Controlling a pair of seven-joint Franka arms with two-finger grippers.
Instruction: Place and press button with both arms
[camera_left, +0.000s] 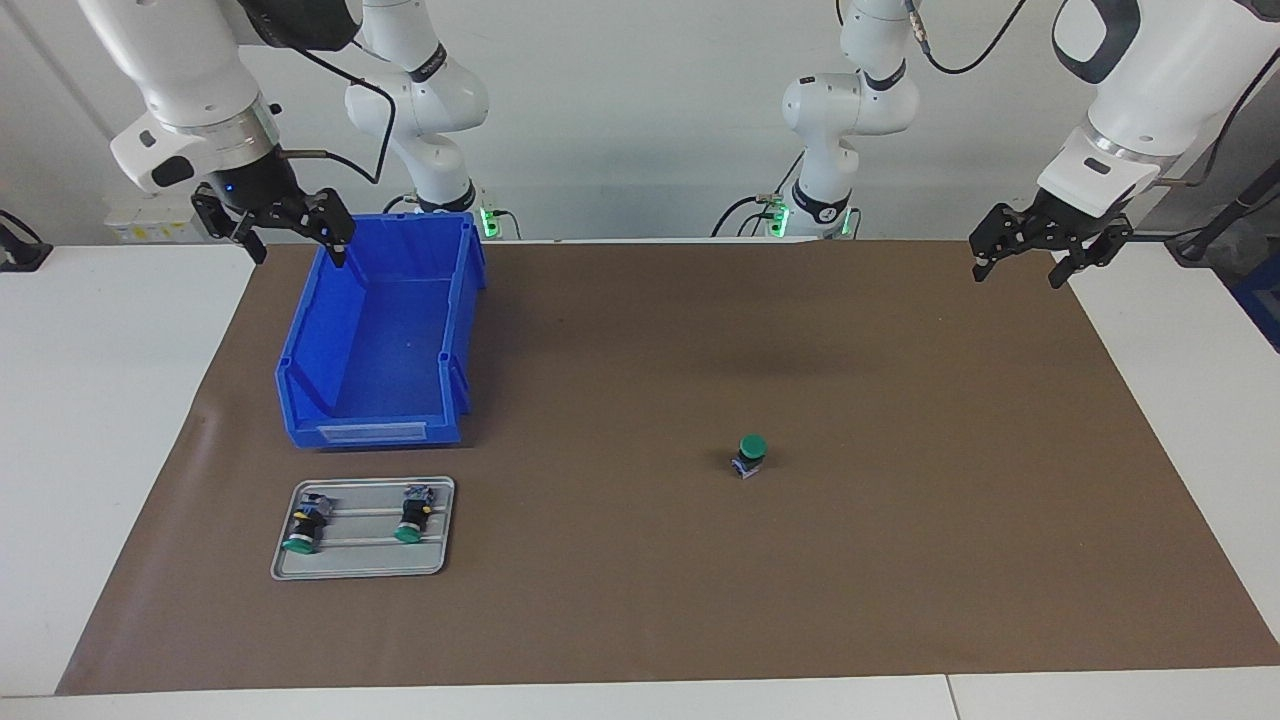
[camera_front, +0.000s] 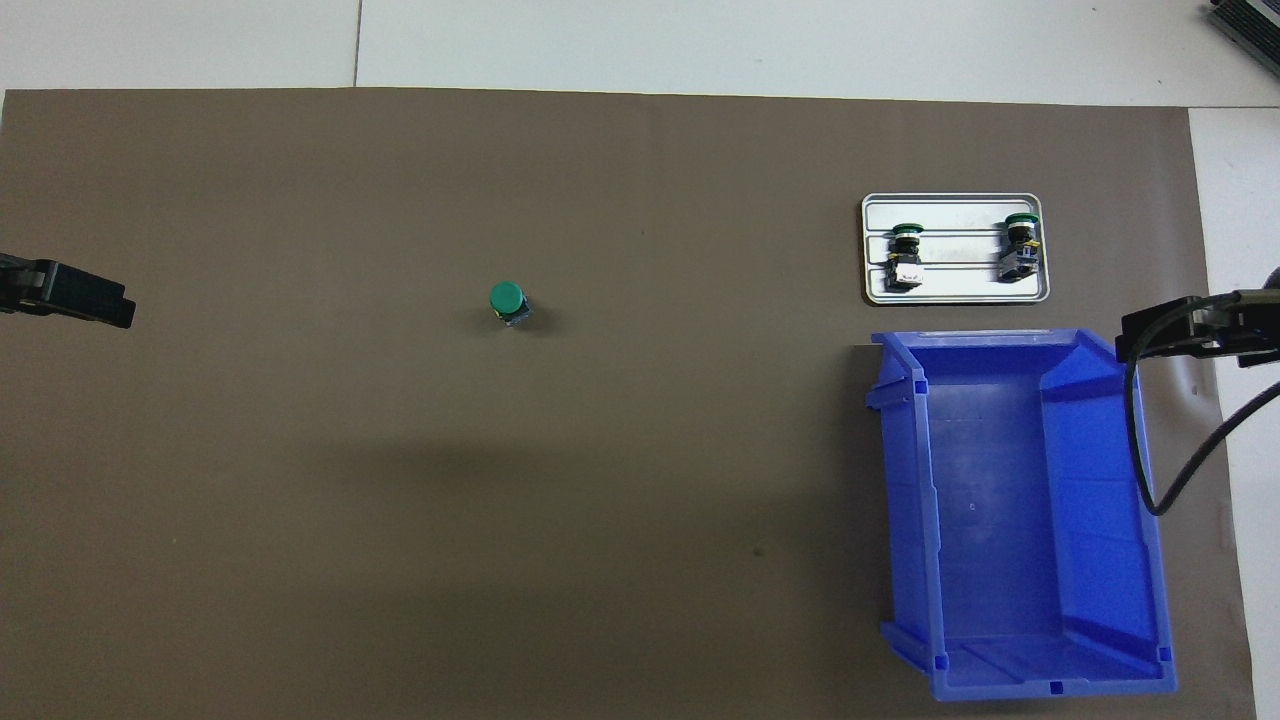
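Your left gripper (camera_left: 1030, 262) and right gripper (camera_left: 290, 232) both hang with jaws spread wide, holding nothing. The button (camera_left: 751, 456) stands upright on the brown mat (camera_left: 640, 600), mid-table, untouched.

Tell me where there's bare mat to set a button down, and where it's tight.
Free: the brown mat all around the upright button. Crowded: the right arm's end, where the blue bin sits close to the tray holding two buttons. Left gripper and right gripper hang open.
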